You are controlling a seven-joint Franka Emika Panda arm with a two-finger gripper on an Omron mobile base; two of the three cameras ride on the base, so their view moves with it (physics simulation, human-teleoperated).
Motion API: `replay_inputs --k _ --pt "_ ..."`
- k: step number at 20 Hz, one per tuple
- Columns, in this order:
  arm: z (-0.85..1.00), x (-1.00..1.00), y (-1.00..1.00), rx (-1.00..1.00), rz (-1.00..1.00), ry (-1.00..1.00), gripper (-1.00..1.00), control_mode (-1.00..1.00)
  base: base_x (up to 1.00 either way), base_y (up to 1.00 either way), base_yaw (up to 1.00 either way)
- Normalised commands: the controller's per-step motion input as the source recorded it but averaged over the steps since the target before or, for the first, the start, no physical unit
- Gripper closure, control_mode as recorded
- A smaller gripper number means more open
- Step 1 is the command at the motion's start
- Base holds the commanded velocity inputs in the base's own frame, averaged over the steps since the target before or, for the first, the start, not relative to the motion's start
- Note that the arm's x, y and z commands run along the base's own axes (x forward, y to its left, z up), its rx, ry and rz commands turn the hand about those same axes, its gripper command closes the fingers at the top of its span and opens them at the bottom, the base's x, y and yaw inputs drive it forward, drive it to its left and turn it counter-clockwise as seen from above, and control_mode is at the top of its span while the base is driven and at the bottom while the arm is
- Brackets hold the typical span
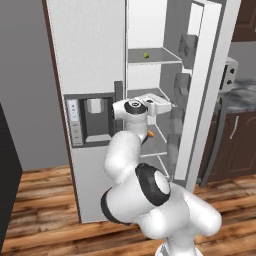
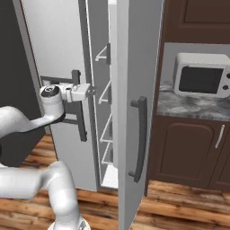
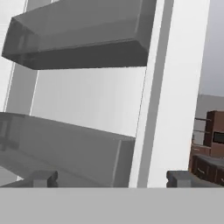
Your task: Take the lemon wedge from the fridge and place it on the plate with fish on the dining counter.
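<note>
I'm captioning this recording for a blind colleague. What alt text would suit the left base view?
A white robot arm reaches its tool into the open right side of a silver-white fridge. A tiny yellow lemon wedge sits on an upper shelf above the tool, and something orange shows lower down. The left door has a grey dispenser panel.

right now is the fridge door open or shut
Open: the fridge's right door is swung wide toward the camera, exposing the shelves inside.

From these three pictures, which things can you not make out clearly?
- Lemon wedge: a tiny yellow speck on the upper fridge shelf, left base view; shape too small to tell.
- Orange item: mostly hidden behind the arm.
</note>
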Motion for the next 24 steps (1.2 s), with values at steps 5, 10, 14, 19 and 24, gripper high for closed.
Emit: replay_inputs --k 5,10,14,19,24 --pt "0.00 0.51 -0.32 0.04 -0.11 0.07 -1.00 -1.00 0.00 0.00 0.00" --pt "-0.06 0.19 -0.48 0.05 -0.10 0.03 -1.00 -1.00 0.00 0.00 0.00" --pt "-0.09 0.01 -0.59 0.04 -0.12 0.01 -1.00 -1.00 0.00 0.00 0.00" --pt "-0.01 -0.46 -0.85 0.15 -0.14 0.00 -1.00 -1.00 0.00 0.00 0.00" --pt "0.00 -0.95 -0.98 0.25 -0.30 0.00 -1.00 -1.00 0.00 0.00 0.00"
